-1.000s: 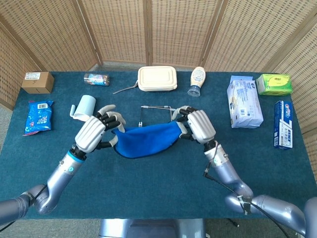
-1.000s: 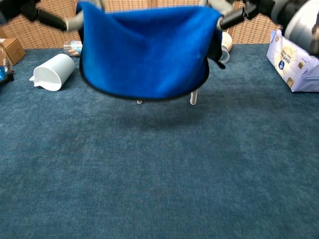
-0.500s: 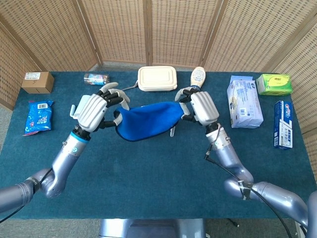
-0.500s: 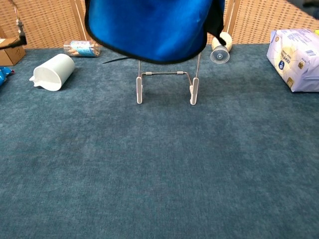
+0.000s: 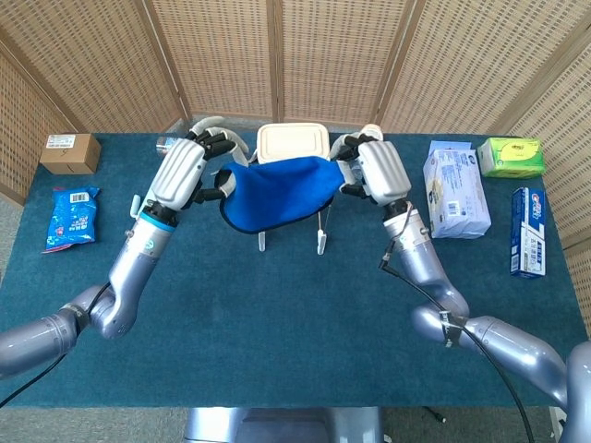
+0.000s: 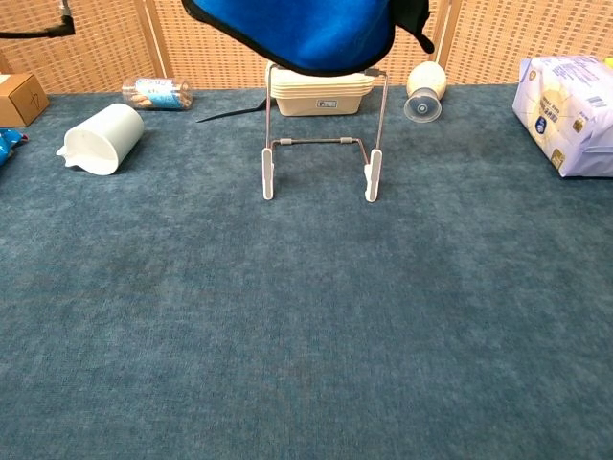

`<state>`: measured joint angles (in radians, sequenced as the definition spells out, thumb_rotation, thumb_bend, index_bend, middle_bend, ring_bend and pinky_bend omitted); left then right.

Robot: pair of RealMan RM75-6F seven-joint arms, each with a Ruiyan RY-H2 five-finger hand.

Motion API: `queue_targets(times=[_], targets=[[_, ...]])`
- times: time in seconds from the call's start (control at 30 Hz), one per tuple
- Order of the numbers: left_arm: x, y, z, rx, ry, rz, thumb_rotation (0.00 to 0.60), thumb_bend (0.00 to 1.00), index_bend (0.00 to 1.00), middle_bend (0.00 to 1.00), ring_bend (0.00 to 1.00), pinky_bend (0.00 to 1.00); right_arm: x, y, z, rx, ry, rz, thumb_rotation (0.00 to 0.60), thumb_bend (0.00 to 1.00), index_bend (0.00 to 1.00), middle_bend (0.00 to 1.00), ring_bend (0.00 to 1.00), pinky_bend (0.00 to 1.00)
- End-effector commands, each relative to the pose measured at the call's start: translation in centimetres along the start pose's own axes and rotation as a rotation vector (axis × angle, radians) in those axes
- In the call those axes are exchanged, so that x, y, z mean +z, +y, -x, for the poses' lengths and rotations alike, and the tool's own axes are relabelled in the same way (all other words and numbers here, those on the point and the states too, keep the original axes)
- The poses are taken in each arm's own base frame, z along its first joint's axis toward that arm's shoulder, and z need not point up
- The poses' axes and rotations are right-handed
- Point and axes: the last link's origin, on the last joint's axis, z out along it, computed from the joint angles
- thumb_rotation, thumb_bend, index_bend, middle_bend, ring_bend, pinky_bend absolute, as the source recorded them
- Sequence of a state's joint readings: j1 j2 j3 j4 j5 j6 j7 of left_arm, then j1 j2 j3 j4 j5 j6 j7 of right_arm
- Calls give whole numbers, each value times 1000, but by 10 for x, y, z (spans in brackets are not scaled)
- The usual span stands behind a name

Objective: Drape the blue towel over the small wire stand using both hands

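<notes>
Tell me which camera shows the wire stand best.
The chest view. There the wire stand shows nearly whole: both uprights, the crossbar and both white feet, with only its top hidden by the blue towel. In the head view the towel covers most of the stand; only its lower legs and feet show.

Towel (image 5: 277,196) bright blue, dark edging. Tabletop (image 6: 306,335) dark teal carpet. Wire stand (image 6: 321,144) silver, white feet. Lunchbox (image 6: 319,93) cream. Cup (image 6: 103,138) white. Box (image 5: 511,157) lime green. Backdrop screens (image 5: 323,55) tan woven rattan.
</notes>
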<state>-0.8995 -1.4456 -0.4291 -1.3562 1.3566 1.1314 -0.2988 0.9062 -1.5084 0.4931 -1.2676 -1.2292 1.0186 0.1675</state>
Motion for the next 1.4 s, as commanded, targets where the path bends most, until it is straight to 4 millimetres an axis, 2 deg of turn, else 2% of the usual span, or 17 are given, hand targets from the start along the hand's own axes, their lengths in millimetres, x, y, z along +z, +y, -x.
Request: queue_targets(times=[0.03, 0.27, 0.4, 0.73, 1.4], targets=[[8, -4, 3, -4, -1, -21, 600, 572, 791, 446, 343, 163, 3, 1, 2, -3, -4, 9, 600, 478, 918, 487, 383, 457], [10, -15, 17, -25, -38, -61, 600, 571, 792, 446, 343, 157, 4, 6, 6, -4, -13, 27, 600, 479, 916, 487, 383, 457], [3, -28, 30, -32, -74, -104, 600, 570, 791, 446, 343, 156, 0, 8, 16, -15, -43, 31, 600, 480, 915, 487, 384, 456], [0, -42, 46, -39, -96, -138, 600, 569, 791, 447, 342, 156, -5, 12, 29, -15, -74, 43, 600, 481, 916, 487, 384, 457], [-10, -64, 52, -34, -96, -192, 600, 569, 791, 447, 343, 148, -9, 17, 50, -14, -111, 56, 600, 479, 914, 487, 384, 456]])
